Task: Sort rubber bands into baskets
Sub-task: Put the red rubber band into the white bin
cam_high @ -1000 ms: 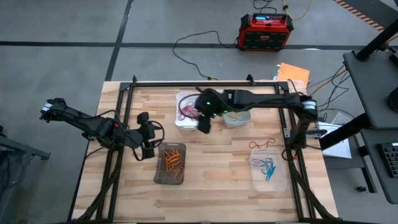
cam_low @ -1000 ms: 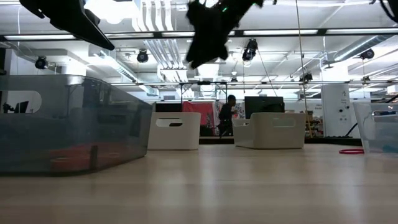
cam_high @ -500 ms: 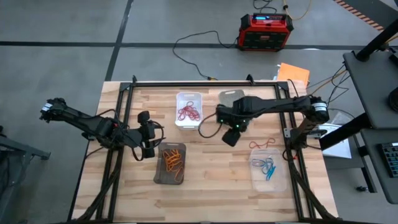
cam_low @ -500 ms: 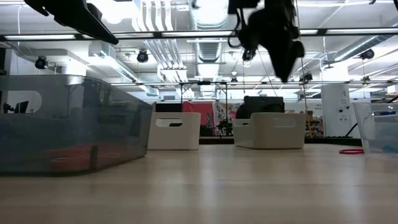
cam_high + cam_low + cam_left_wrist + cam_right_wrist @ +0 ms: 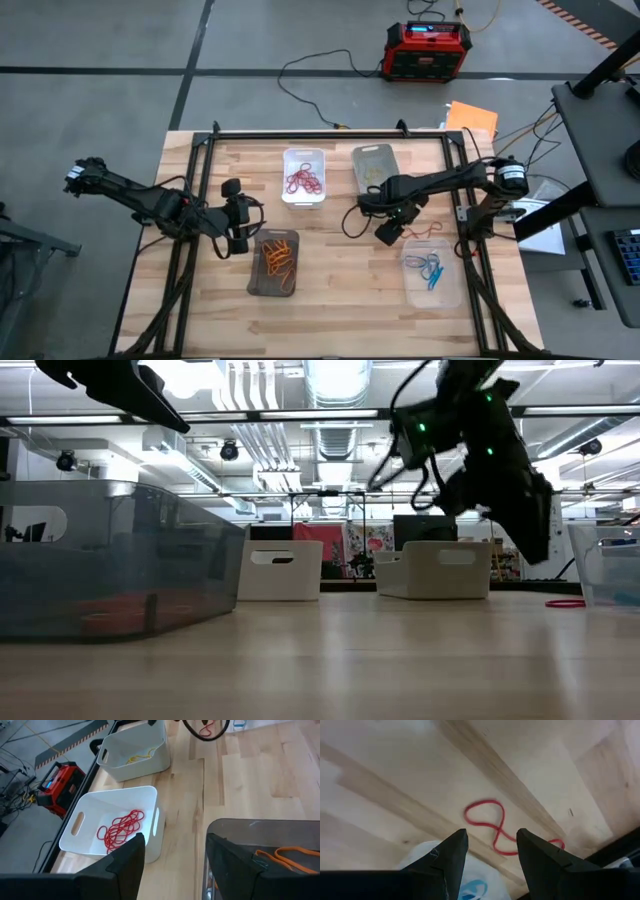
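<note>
One red rubber band (image 5: 492,826) lies flat on the wood near the table's right edge; it also shows in the high view (image 5: 426,231) and the low view (image 5: 565,603). My right gripper (image 5: 386,233) hangs open just left of it, above the table, its fingers on either side of the band in the wrist view (image 5: 491,842), touching nothing. My left gripper (image 5: 240,218) waits open and empty at the table's left, beside the dark basket (image 5: 275,264) holding orange bands. The white basket (image 5: 303,176) holds red bands, the light grey basket (image 5: 374,164) yellowish ones, and the clear basket (image 5: 432,270) blue ones.
A black metal frame (image 5: 330,133) runs round the table's edges. A red-black box (image 5: 428,50) and cables lie on the floor beyond the far edge. Bare wood (image 5: 345,270) lies between the dark and clear baskets.
My right gripper has swung from over the white basket toward the table's right and near edges, past the light grey basket, and has come down to hang close beside the red band on the wood. The band and the baskets have stayed put.
</note>
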Robot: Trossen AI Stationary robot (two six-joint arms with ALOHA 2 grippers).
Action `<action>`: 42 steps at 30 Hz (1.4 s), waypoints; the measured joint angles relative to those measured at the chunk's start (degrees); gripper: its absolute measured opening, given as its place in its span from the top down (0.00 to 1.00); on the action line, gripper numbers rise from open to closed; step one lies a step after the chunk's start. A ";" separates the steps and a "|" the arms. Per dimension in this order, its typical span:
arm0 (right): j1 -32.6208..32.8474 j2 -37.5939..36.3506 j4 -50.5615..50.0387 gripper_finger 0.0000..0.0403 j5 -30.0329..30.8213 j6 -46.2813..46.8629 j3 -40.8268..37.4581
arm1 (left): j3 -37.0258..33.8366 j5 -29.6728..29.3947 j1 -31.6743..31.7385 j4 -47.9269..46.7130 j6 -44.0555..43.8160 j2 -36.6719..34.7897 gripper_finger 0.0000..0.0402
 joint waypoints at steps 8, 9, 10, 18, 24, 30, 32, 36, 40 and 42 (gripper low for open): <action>0.13 0.00 2.48 0.61 1.12 2.30 -5.67 | 0.00 0.00 0.00 0.00 0.03 0.00 0.52; 0.13 0.00 3.59 0.61 1.40 2.32 -6.19 | 0.00 0.00 0.00 0.00 0.03 0.00 0.52; 0.13 0.00 4.57 0.61 1.49 2.29 -6.67 | 0.00 0.00 0.00 0.00 0.03 0.00 0.52; 0.13 0.22 9.18 0.63 1.51 1.40 -9.05 | 0.39 0.00 0.00 0.01 0.03 0.02 0.52; 0.12 0.31 10.42 0.64 1.49 1.70 -11.17 | 0.39 0.00 0.00 -0.03 0.04 0.07 0.52; 0.11 0.31 11.87 0.66 1.46 0.77 -12.16 | 0.39 0.00 0.00 -0.02 0.03 0.07 0.52; 0.10 0.31 13.48 0.67 1.25 -0.03 -12.76 | 0.39 0.00 0.00 -0.02 0.03 0.07 0.52; -0.13 0.15 15.11 0.71 0.96 -1.19 -13.63 | 0.39 0.00 0.00 -0.02 0.03 0.07 0.52; -0.13 0.11 15.88 0.78 0.83 -3.49 -14.04 | 0.39 0.00 0.00 -0.02 0.03 0.07 0.52; -0.13 0.11 16.32 0.84 0.85 -4.84 -14.19 | 0.39 0.00 0.00 -0.01 0.03 0.07 0.52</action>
